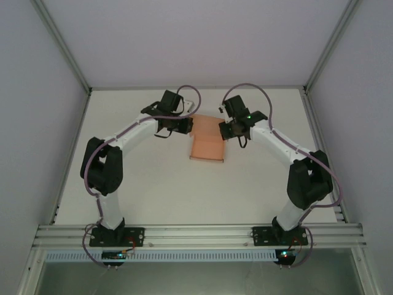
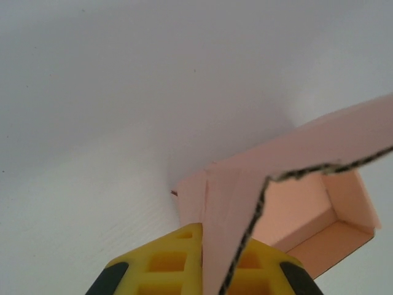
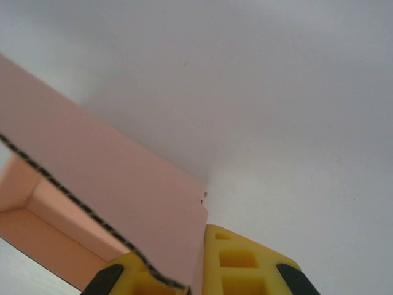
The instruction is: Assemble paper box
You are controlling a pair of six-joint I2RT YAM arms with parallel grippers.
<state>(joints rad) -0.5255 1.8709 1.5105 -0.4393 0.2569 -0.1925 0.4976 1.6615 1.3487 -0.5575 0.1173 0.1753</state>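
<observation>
Fingers [image 2: 166, 264] of left gripper [image 2: 215, 249] and right gripper [image 3: 191, 265] seemingly pinch paper box [image 1: 207, 147] flaps.

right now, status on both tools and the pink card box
Left tool shut on a flap of the salmon-pink thin card box. Right tool shut on the opposite flap. Box part-folded, open, on white table.

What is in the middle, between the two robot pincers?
The pink paper box lies between the left pincer and the right pincer, each pinching an edge of its card. The top view shows this.
</observation>
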